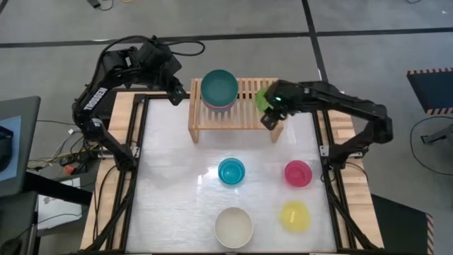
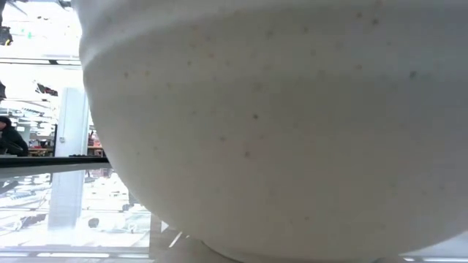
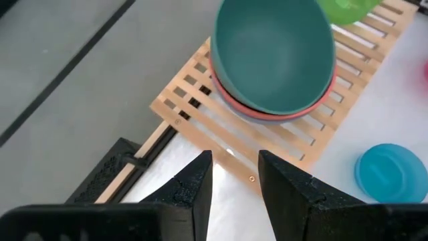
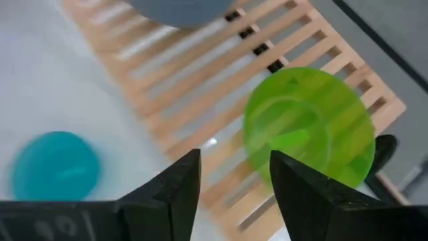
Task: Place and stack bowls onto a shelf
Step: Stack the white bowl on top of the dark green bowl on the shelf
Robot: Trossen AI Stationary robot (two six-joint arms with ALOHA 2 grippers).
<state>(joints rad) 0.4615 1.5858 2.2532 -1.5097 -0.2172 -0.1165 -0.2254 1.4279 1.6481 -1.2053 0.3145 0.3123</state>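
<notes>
The light-wood shelf (image 1: 233, 113) stands at the table's far middle. On its left half rests a stack of three bowls (image 1: 219, 88): dark green (image 3: 274, 53) on top, then red (image 3: 234, 100), then slate-blue. The lime bowl (image 4: 307, 127) sits on the slats at the shelf's right end (image 1: 263, 95). My right gripper (image 4: 234, 157) is open and empty just on the near side of the lime bowl (image 1: 270, 117). My left gripper (image 3: 234, 157) is open and empty, off the shelf's left end (image 1: 178, 92). The cyan (image 1: 231, 171), magenta (image 1: 298, 173), yellow (image 1: 295, 216) and cream-white (image 1: 234, 227) bowls stand on the table.
The cream-white bowl (image 2: 278, 124) stands right before the low camera and fills its view. There is free slatted room on the shelf between the stack and the lime bowl (image 1: 246, 99). A black frame (image 1: 120, 142) borders the white table top.
</notes>
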